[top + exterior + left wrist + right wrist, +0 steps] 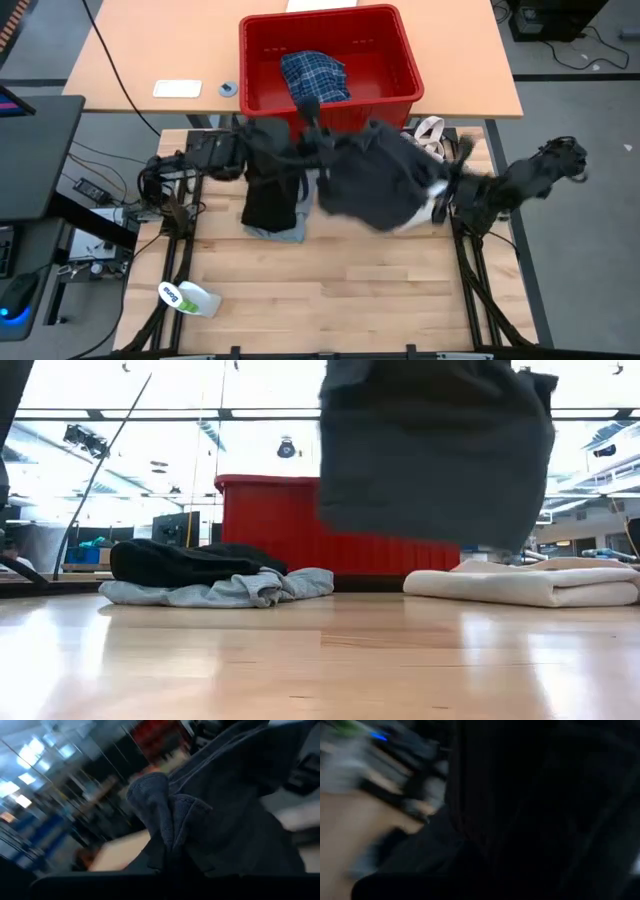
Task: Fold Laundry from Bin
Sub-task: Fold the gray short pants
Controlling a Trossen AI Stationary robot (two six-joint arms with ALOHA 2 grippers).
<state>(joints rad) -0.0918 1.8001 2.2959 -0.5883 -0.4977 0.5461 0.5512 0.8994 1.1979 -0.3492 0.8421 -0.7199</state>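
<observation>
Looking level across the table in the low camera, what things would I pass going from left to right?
A black garment lying on a light grey shirt, then the red bin behind, then a dark garment hanging in the air, then a folded cream cloth on the table.

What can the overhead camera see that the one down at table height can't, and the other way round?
Only the overhead view shows the blue plaid shirt lying inside the red bin, both arms, with the left claw and the right claw at either side of the dark garment, and a green-and-white bottle near the table's front.

Only the table-height view shows that this dark garment hangs clear above the tabletop, and the room's ceiling lights behind.

Both show the bin, the black and grey clothes pile and the cream folded cloth.
</observation>
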